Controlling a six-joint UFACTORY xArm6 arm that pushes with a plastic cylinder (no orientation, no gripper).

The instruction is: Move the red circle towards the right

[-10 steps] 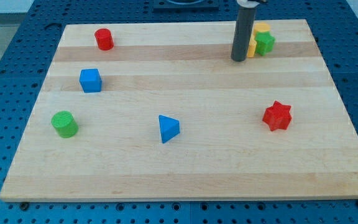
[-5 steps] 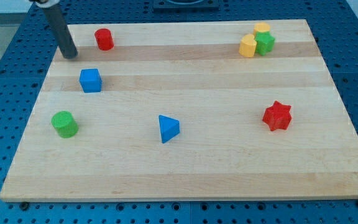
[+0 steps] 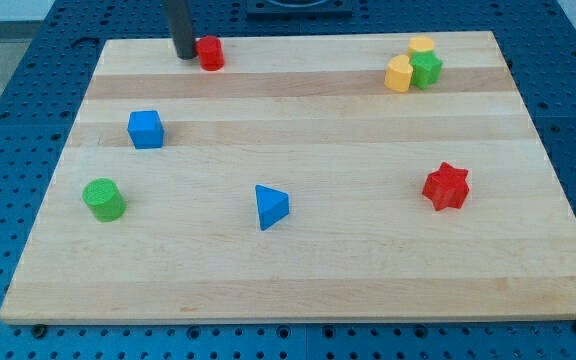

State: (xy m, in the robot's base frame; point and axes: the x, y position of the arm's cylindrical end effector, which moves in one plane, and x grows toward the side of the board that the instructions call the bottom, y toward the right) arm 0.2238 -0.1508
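Note:
The red circle (image 3: 210,52), a small red cylinder, stands near the board's top edge, left of the middle. My tip (image 3: 185,55) is at the end of the dark rod, right against the red circle's left side. Whether they touch cannot be told for sure, but no gap shows between them.
A blue cube (image 3: 145,129) and a green cylinder (image 3: 102,199) sit at the view's left. A blue triangle (image 3: 270,206) lies in the lower middle. A red star (image 3: 446,186) is at the right. Two yellow blocks (image 3: 400,74) and a green star (image 3: 427,68) cluster at the top right on the wooden board (image 3: 308,270).
The rod swept from the top right to the far left, then came in behind the red circle. The red circle has shifted right and slightly up from its earlier spot.

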